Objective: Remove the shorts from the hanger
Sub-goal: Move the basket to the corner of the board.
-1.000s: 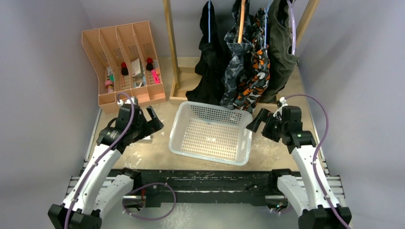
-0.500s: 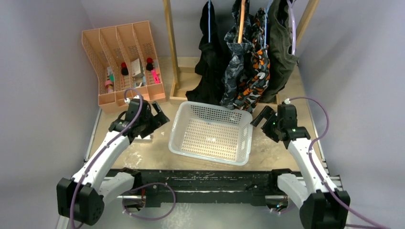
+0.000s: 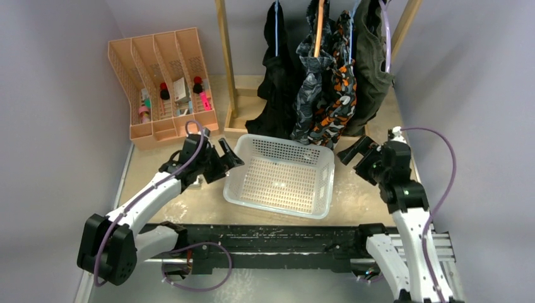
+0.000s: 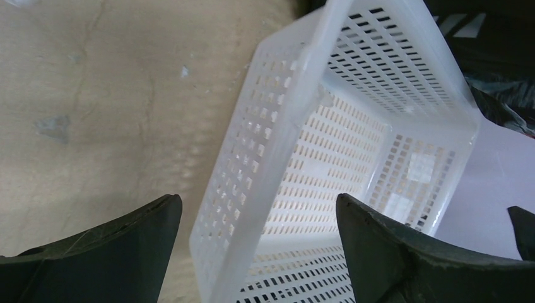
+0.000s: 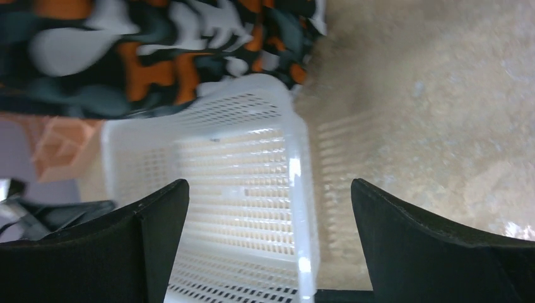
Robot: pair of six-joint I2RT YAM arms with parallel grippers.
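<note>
Four shorts hang on hangers from a wooden rack point(image 3: 226, 63) at the back: black shorts point(image 3: 276, 76), dark blue-grey patterned shorts point(image 3: 310, 95), orange-white-black camouflage shorts point(image 3: 339, 95) and olive green shorts point(image 3: 371, 66). The camouflage shorts also show in the right wrist view point(image 5: 158, 50). My left gripper point(image 3: 228, 161) is open and empty at the left rim of the white basket point(image 3: 235, 183). My right gripper point(image 3: 351, 150) is open and empty by the basket's right rim, below the camouflage and olive shorts. Each wrist view has the basket rim between the open fingers point(image 4: 277, 158) point(image 5: 299, 208).
A peach desk organiser point(image 3: 165, 82) with small items stands at the back left. The basket sits in the table's middle, just in front of the hanging shorts. Grey walls close in on the left, the right and the back.
My left gripper moved right toward the basket's left rim. My right gripper moved slightly right and up, toward the hanging shorts. Both stayed open.
</note>
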